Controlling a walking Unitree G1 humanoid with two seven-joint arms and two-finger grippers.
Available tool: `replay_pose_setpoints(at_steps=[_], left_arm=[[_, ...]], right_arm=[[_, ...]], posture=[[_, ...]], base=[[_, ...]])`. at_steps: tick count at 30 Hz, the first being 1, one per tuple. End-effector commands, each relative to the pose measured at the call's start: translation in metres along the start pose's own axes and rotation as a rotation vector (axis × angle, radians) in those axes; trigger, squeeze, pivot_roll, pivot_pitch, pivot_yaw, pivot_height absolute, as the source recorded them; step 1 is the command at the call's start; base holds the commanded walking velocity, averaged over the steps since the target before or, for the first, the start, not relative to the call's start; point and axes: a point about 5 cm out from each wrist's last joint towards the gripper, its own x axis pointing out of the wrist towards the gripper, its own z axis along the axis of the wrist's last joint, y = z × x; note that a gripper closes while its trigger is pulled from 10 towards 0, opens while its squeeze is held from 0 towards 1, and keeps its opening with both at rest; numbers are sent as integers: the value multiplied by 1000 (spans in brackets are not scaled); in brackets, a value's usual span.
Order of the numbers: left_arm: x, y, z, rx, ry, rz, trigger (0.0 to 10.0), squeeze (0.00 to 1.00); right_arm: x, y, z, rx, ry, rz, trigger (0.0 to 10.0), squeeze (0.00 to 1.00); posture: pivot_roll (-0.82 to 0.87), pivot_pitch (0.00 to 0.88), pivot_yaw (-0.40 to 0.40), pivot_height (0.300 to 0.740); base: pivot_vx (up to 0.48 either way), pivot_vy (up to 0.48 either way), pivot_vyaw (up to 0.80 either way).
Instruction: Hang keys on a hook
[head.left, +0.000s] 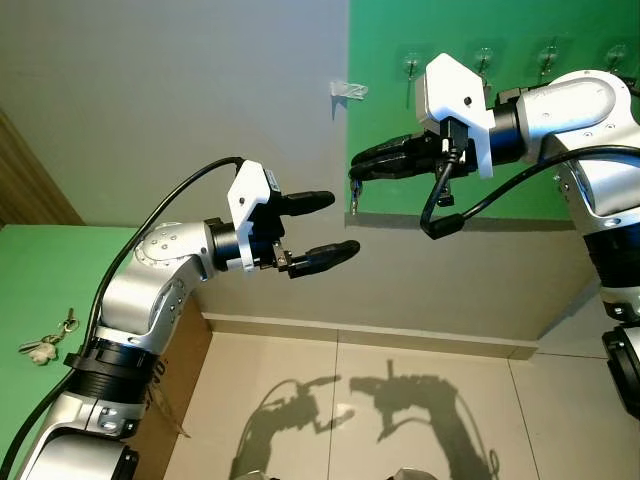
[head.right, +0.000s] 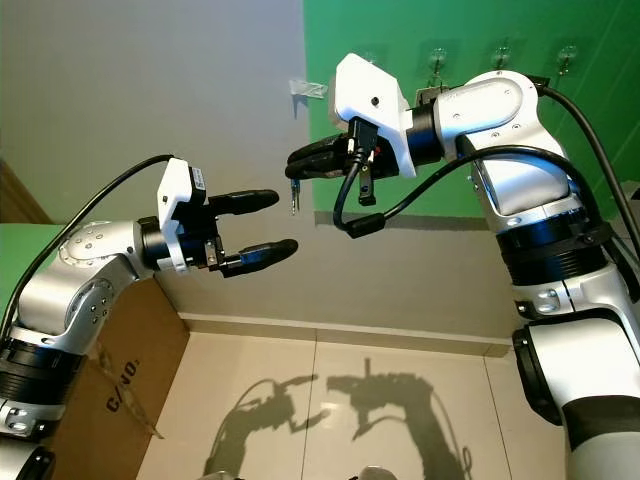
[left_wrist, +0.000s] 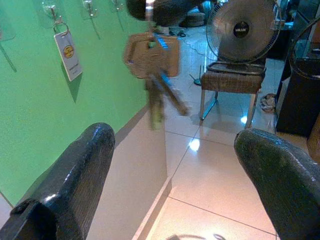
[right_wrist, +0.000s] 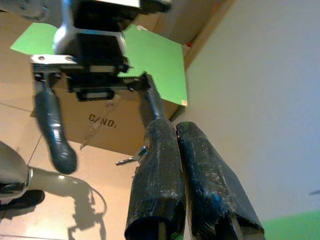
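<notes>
Green wall (head.left: 470, 120); right hand (head.left: 356, 168) pinches key (head.left: 354, 200); left hand (head.left: 335, 227) spread.

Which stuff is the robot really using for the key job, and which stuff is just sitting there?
For the job:
- key, pinched in the right tool
- hooks on the green wall
- left tool, open, facing the key

Just lying about:
- other keys on the green surface
- cardboard box
- fan
- chair

printed on cardboard box (right_wrist: 107, 130) under my left arm: "c/no:", black capitals. same print seen partly on box side in right eye view, reads "c/no". tag (left_wrist: 68, 54) hanging on wall hook: yellow round mark, lettering too small to read.
</notes>
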Motion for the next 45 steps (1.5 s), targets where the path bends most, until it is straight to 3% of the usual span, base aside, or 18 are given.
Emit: replay_pose_setpoints(at_steps=[1, 13, 23, 24, 25, 26, 45], left_arm=[[3, 4, 9, 30, -14, 6, 10000, 0], [12, 3, 16, 5, -78, 4, 10000, 0], [16, 5, 17, -40, -107, 39, 10000, 0], [16, 5, 17, -40, -106, 37, 8627, 0], [16, 5, 17, -39, -106, 36, 8627, 0], [17, 4, 16, -43, -103, 32, 118, 0], [21, -3, 6, -114, -58, -37, 0, 0]], right_arm=[[-1, 4, 4, -6, -24, 24, 0, 0], [0, 8, -3, -49, 22, 26, 0, 0], [3, 11, 0, -26, -13, 48, 0, 0], [3, 11, 0, -26, -15, 48, 0, 0], [3, 11, 0, -25, -17, 48, 0, 0], [3, 11, 1, -24, -20, 48, 0, 0], [2, 6, 15, 40, -108, 24, 0, 0]], posture=[[-265, 0, 92, 740], [-268, 0, 91, 740], [-266, 0, 88, 740], [-267, 0, 88, 740], [-267, 0, 88, 740], [-266, 0, 88, 740], [-272, 0, 92, 740]], base=[[0, 0, 0], [0, 0, 0], [0, 0, 0], [0, 0, 0], [0, 0, 0], [0, 0, 0], [0, 0, 0]])
